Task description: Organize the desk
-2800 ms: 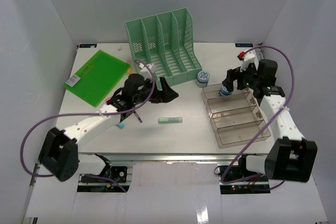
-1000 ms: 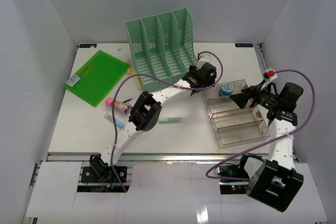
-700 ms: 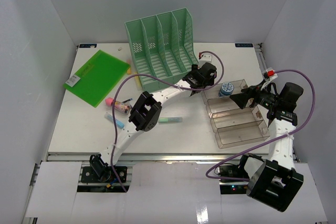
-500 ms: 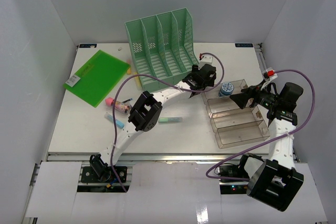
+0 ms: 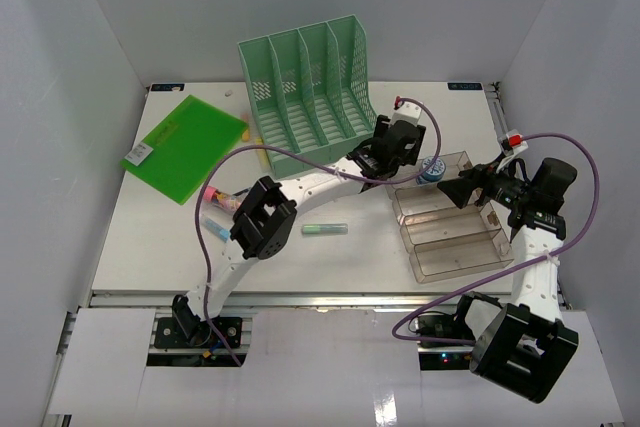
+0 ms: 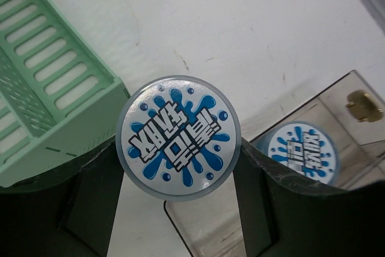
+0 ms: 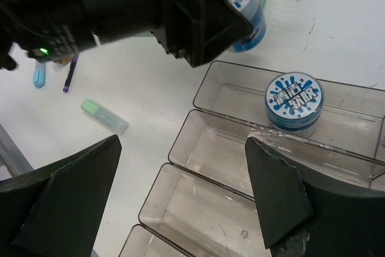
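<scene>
Near edge: the two arm bases stand just in front of the metal front rail. The tabletop (image 5: 330, 267), white and flat, runs from that rail to the white far wall and carries every item noted below.

Near middle: a mint-green highlighter (image 5: 325, 230) lies flat, apart from the other items.

Near right: a clear stepped tray (image 5: 450, 247) sits on the tabletop, its compartments running left to right. The near compartments hold nothing visible.

Right pincer (image 7: 180, 167): spread wide, holding nothing, above the tray and not in contact with it.

Left of the middle: several pens (image 5: 215, 202) lie loosely grouped beside the left arm's elbow.

The tray's farthest compartment holds one round jar (image 7: 293, 102), upright, with a blue splash label on its lid.

Left pincer (image 6: 178, 148): closed on a second jar (image 6: 178, 130) with the same label, both fingers (image 6: 96, 191) pressed against its sides. This jar is held just beyond the tray's far left corner, outside the tray. Its base is clear of the tabletop.

Far left: a flat green folder (image 5: 185, 147) lies at an angle, with a white label at its left corner.

Far middle: a green slotted file rack (image 5: 310, 82) stands upright, just left of the left pincer; its slots appear empty.
</scene>
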`<state>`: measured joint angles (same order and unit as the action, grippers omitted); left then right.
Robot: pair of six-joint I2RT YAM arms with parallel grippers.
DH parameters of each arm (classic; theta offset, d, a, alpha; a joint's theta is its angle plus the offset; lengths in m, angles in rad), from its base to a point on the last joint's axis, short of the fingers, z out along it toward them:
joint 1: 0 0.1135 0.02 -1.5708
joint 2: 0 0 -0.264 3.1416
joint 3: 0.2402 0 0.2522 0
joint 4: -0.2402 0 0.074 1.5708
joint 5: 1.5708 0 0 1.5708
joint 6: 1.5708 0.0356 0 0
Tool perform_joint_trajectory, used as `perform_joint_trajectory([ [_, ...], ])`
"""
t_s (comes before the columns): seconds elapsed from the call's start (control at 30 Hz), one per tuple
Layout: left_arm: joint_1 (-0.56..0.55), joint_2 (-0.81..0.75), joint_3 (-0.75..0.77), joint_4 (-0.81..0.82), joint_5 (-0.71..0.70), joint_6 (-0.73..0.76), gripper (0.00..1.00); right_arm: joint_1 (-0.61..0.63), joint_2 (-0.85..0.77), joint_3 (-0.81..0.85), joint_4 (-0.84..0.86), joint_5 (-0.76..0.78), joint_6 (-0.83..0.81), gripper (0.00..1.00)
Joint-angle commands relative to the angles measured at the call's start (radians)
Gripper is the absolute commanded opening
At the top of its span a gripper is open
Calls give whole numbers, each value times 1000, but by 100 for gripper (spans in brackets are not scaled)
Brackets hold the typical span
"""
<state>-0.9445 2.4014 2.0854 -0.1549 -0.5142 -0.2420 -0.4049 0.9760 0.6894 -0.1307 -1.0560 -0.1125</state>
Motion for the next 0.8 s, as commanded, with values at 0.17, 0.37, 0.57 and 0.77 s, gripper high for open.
perform_joint_trajectory([
  [0.17, -12, -220, -96, 41, 83, -34, 0, -11, 8, -10, 23, 0, -19, 90],
  [0.37, -22, -199, -105, 11, 204, -48, 0, -13, 11, -10, 22, 6, -21, 90],
  [0.57, -28, -159, -89, 4, 240, -48, 0, -16, 16, -9, 23, 4, -21, 90],
  [0.77, -28, -124, -62, -5, 265, -57, 0, -17, 18, -10, 22, 5, -21, 90],
])
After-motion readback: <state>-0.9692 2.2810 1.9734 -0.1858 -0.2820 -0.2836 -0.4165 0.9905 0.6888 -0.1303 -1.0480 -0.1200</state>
